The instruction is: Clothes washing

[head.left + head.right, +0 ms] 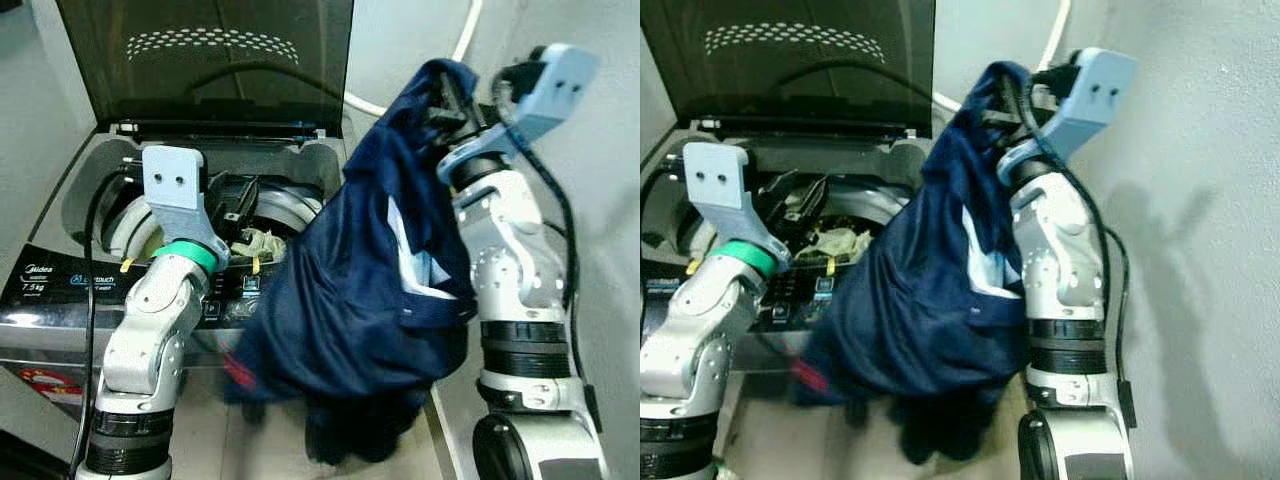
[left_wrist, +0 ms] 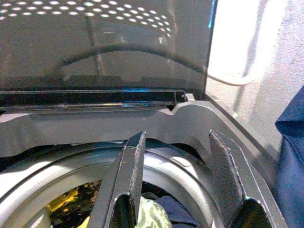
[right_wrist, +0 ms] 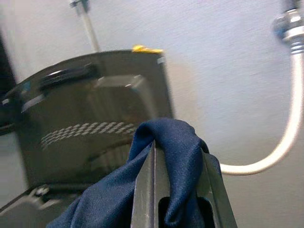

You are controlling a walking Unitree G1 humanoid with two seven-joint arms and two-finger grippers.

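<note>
One navy garment (image 1: pixel 360 290), pinched in the closed right gripper (image 3: pixel 178 190), hung beside the washing machine's drum (image 1: pixel 285 205), not over it. Left gripper (image 2: pixel 178 175) was open, empty, above it. Risk: garment probably snagging the rim or falling outside.

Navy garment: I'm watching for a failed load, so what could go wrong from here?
The navy garment hangs from the right gripper by one bunched fold, so it may slip. Its bulk hangs outside the washing machine, low past the front panel, and could snag or miss. The left gripper, open over the drum, may catch it.
</note>
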